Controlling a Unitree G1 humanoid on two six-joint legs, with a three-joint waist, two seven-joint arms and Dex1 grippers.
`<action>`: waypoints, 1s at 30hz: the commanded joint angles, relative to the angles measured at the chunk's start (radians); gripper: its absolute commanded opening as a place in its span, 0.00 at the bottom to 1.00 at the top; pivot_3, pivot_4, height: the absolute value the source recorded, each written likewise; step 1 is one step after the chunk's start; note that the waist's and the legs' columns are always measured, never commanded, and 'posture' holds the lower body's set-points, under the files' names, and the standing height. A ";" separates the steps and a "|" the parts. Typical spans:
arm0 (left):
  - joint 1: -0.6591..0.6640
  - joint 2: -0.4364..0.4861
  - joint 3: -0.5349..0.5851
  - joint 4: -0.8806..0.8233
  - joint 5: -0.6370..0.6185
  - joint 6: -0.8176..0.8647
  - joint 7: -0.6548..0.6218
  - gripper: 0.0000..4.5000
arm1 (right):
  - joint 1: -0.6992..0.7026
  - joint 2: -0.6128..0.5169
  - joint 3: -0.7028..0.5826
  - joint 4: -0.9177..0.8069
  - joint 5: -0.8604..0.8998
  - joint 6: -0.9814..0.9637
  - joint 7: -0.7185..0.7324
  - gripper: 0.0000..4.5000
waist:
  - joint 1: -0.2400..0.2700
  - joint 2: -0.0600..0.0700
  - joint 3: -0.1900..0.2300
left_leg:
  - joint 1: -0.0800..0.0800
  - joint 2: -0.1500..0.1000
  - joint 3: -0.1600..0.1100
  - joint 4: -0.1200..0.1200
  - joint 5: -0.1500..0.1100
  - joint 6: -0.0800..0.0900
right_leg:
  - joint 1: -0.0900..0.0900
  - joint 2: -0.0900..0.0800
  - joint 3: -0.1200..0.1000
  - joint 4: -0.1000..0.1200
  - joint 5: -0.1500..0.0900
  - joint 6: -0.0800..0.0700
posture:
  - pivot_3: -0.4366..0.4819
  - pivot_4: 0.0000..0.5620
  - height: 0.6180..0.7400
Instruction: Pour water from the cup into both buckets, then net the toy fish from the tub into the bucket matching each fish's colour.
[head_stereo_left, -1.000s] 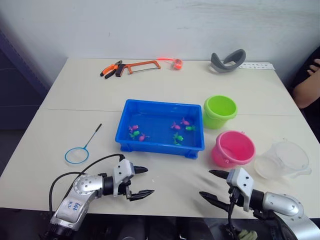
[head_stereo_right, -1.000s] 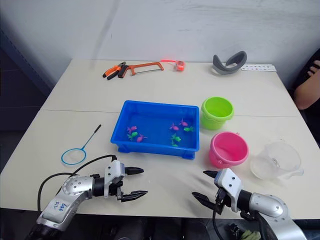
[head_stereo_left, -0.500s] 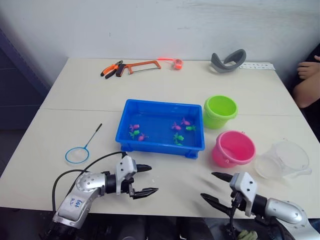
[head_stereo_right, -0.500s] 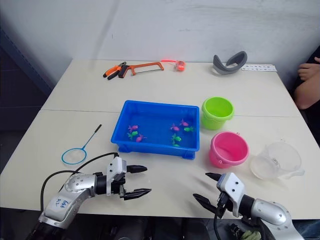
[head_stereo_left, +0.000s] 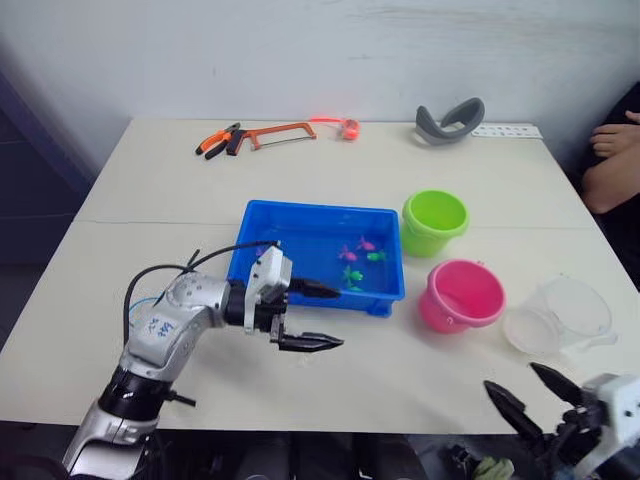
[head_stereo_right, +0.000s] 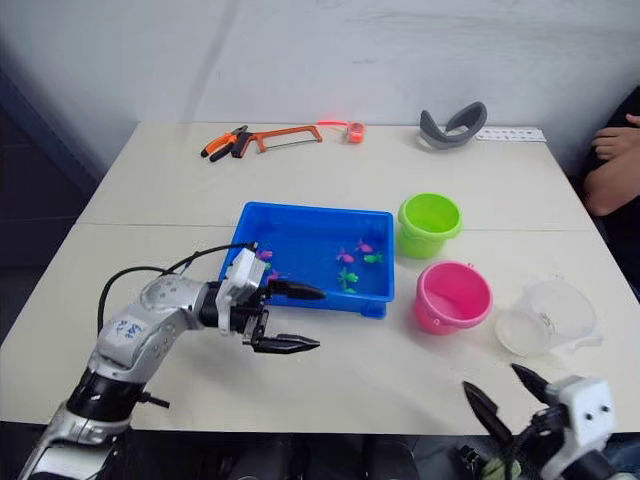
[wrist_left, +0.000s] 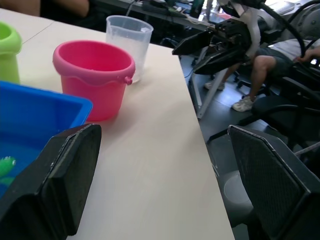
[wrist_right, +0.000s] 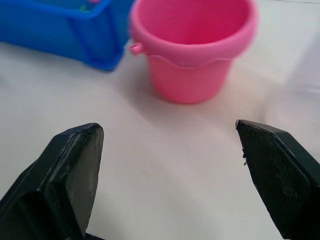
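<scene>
— What is seen from the head?
— The left gripper (head_stereo_left: 312, 317) is held spread, empty, at the tub's (head_stereo_left: 300, 225) near rim; toy fish (head_stereo_left: 358, 253) lie inside.
— And the wrists?
— The right gripper (wrist_right: 170, 165) is splayed before the pink bucket (wrist_right: 192, 47); the cup (wrist_left: 128, 42) stands behind it.

A lab or workshop room: a plain white table (head_stereo_left: 150, 190) against a bare wall, a hacksaw (head_stereo_left: 285, 130) and pliers (head_stereo_left: 220, 140) at its far edge, a seated person (wrist_left: 270, 60) on office chairs (wrist_left: 295, 82) nearby.
</scene>
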 joint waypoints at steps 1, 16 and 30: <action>-0.096 -0.035 -0.011 0.049 -0.034 0.006 -0.055 0.98 | 0.009 0.024 -0.105 0.023 0.044 -0.003 -0.047 1.00 | 0.003 0.000 0.000 | 0.000 0.000 0.000 0.000 0.000 0.000 | 0.000 0.000 0.000 0.000 0.000 0.000 | 0.48 0.27 1.00; -0.290 -0.194 -0.048 0.166 0.021 -0.024 -0.049 0.98 | -0.234 -0.003 -0.212 0.320 0.073 0.105 -0.252 1.00 | 0.003 0.000 0.000 | -0.001 -0.001 0.000 0.000 0.001 0.001 | 0.000 0.000 0.000 0.000 0.000 0.000 | 0.48 0.27 1.00; -0.287 -0.217 -0.049 0.127 0.028 -0.011 -0.016 0.98 | -0.420 -0.073 -0.195 0.474 -0.024 0.107 -0.337 1.00 | 0.004 0.001 0.000 | -0.002 -0.002 0.001 0.001 0.002 0.002 | 0.000 0.001 0.000 0.000 0.001 0.001 | 0.48 0.27 1.00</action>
